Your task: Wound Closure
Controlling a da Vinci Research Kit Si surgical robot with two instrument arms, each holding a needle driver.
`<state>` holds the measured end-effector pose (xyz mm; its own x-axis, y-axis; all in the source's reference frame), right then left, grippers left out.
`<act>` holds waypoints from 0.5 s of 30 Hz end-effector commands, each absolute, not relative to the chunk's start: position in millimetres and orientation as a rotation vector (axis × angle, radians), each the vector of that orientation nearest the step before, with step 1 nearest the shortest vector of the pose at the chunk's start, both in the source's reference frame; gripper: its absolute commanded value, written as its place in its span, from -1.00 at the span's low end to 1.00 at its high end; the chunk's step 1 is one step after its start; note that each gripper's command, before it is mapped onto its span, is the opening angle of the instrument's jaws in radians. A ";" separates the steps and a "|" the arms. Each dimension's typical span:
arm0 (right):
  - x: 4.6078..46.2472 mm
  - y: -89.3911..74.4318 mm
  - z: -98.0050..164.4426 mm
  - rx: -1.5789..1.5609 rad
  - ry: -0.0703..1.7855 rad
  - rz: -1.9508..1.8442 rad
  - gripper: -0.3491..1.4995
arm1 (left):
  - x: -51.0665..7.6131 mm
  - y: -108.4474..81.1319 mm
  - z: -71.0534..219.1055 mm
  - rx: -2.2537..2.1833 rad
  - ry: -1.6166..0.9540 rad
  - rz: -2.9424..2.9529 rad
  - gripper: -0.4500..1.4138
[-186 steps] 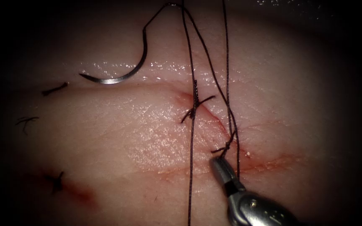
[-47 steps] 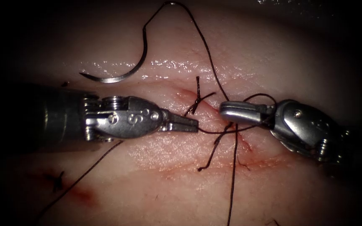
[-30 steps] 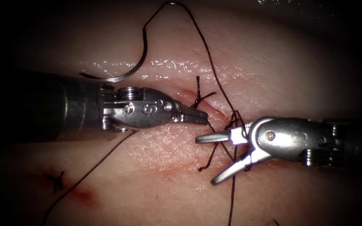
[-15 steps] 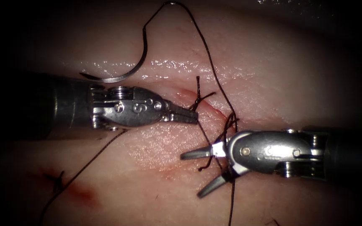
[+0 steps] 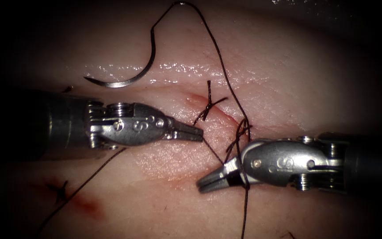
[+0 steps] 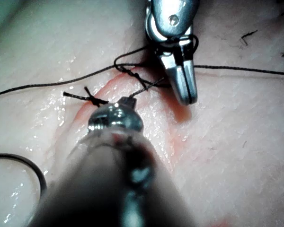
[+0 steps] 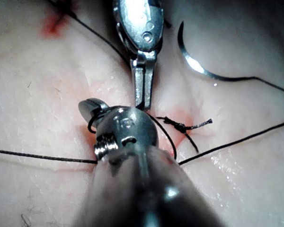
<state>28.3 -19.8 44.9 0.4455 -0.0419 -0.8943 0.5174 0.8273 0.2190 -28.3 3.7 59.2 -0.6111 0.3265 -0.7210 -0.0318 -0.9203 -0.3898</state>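
Two needle drivers are seen over the tissue. The left tool enters from the left and its jaws are closed on the thread at their tips, just left of the cut. From those tips a strand is seen running down and to the right toward the right tool. The right tool lies below and to the right of the left tool; its jaws are brought together, and thread is wound around the tool just behind the jaws. It cannot be told whether a strand is caught between the jaws themselves. In the left wrist view the right tool is seen with its jaws together and a loop of thread around its neck.

One curved needle is seen. It lies flat on the tissue surface, well left of the cut and above the left tool, held by neither tool and not in the tissue. Its point faces left and its rear end carries the thread, which arches up and over to the right, then descends to the cut.

Two stitches are counted along the cut: one finished knot with short cut ends, and one knot in progress beside the right tool. One further old knot is seen at the lower left, next to one patch of red fluid.

One long strand hangs down from the right tool, and one more trails from under the left tool toward the lower left.
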 end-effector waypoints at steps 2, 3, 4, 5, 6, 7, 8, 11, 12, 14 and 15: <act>28.6 -18.4 44.8 0.494 1.084 -0.330 -1.00 | -28.5 2.6 59.3 -1.256 -0.489 2.612 -1.00; 28.1 -17.4 44.7 0.491 1.110 -0.305 -1.00 | -28.1 1.4 59.0 -1.253 -0.480 2.620 -1.00; 27.5 -16.4 44.9 0.487 1.132 -0.284 -1.00 | -27.7 0.0 58.6 -1.252 -0.470 2.631 -1.00; 27.0 -15.8 45.0 0.481 1.145 -0.269 -1.00 | -27.4 -0.7 58.4 -1.254 -0.468 2.636 -1.00; 26.4 -15.0 45.4 0.476 1.167 -0.251 -1.00 | -26.8 -2.3 58.0 -1.255 -0.467 2.642 -1.00; 25.9 -14.5 45.7 0.476 1.183 -0.242 -1.00 | -26.5 -3.0 57.9 -1.257 -0.465 2.646 -1.00; 25.3 -13.9 46.1 0.475 1.205 -0.232 -1.00 | -25.7 -4.5 57.5 -1.248 -0.458 2.649 -1.00; 24.3 -13.1 47.0 0.469 1.229 -0.220 -1.00 | -24.2 -6.5 56.3 -1.228 -0.449 2.663 -1.00; 24.2 -12.9 47.1 0.469 1.229 -0.220 -1.00 | -23.9 -6.9 56.0 -1.226 -0.447 2.665 -1.00; 23.7 -12.5 47.4 0.469 1.230 -0.218 -1.00 | -22.8 -8.2 54.7 -1.212 -0.448 2.667 -1.00; 23.6 -12.4 47.4 0.469 1.230 -0.218 -1.00 | -22.5 -8.7 54.3 -1.207 -0.449 2.670 -1.00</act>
<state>22.9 -12.5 47.1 0.3304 0.0900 -0.9395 0.4061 0.8850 0.2276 -21.8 -9.0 53.3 -0.6570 0.2809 -0.6996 -0.0377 -0.9391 -0.3416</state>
